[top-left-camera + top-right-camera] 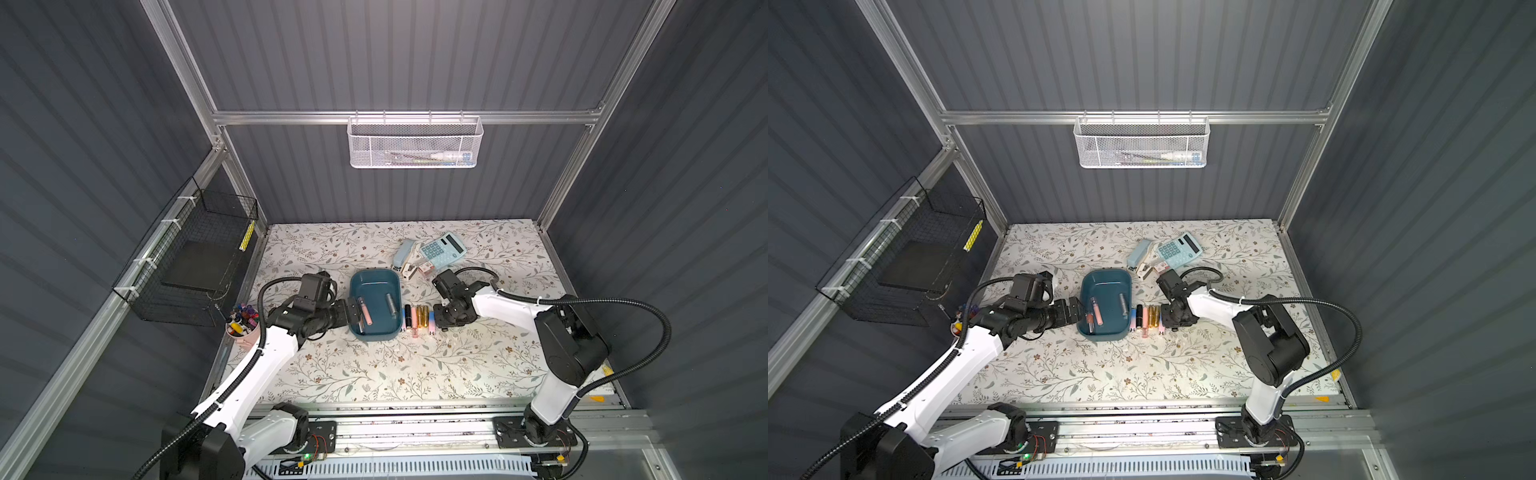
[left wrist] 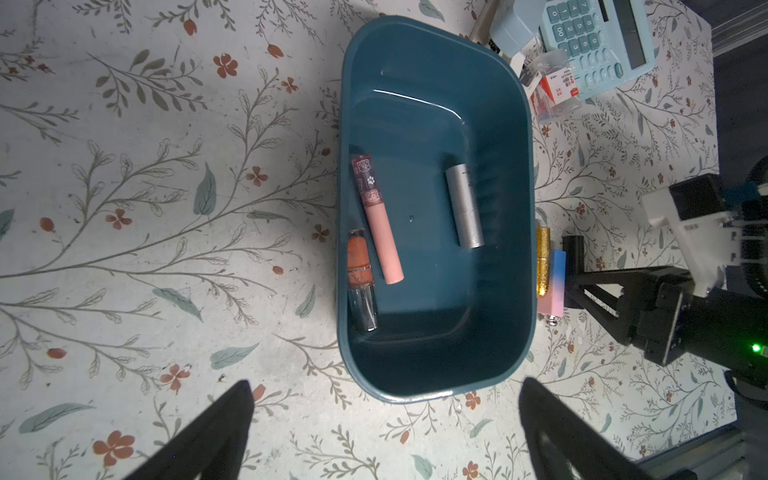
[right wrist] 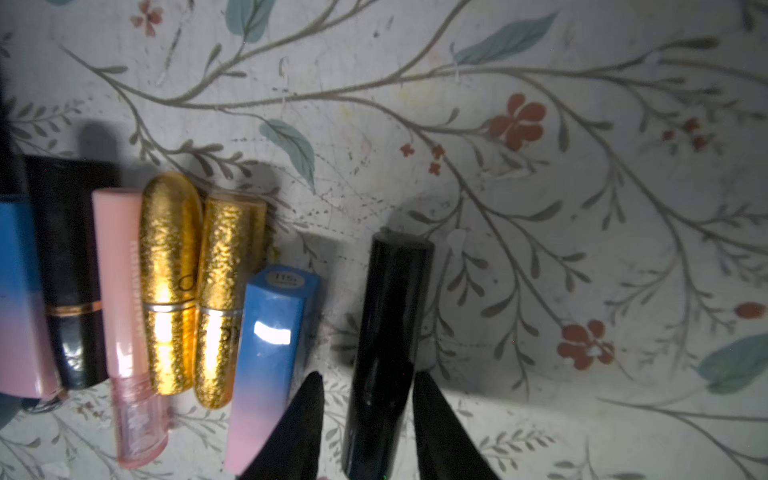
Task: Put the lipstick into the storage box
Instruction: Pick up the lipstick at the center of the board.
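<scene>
Seen from above, two robot arms reach in from the lower edge over a floral tabletop (image 1: 374,374). At the centre lies the storage box (image 1: 376,275), a shallow teal tray with its long side running up the frame. Three lipsticks (image 2: 376,216) lie inside it.

Just right of the box, a row of lipsticks (image 1: 417,318) lies side by side on the table. At the row's right end the right gripper (image 1: 441,321) points down over the black lipstick (image 3: 386,324), which is hidden beneath it in both top views.

The right wrist view shows this tube lying flat, a little apart from the row and parallel to it. Its long axis runs straight ahead from the fingers (image 3: 299,415), flat end pointing away from the wrist.

The fingers stand narrow, one on each side of the tube near its closer end. A slit of table shows beside one finger, so the tube looks straddled, not pinched.

The box lies leftward, beyond the row. The right arm is plainly nearer.

The left gripper (image 1: 356,316) hangs wide apart and empty at the box's left rim.
</scene>
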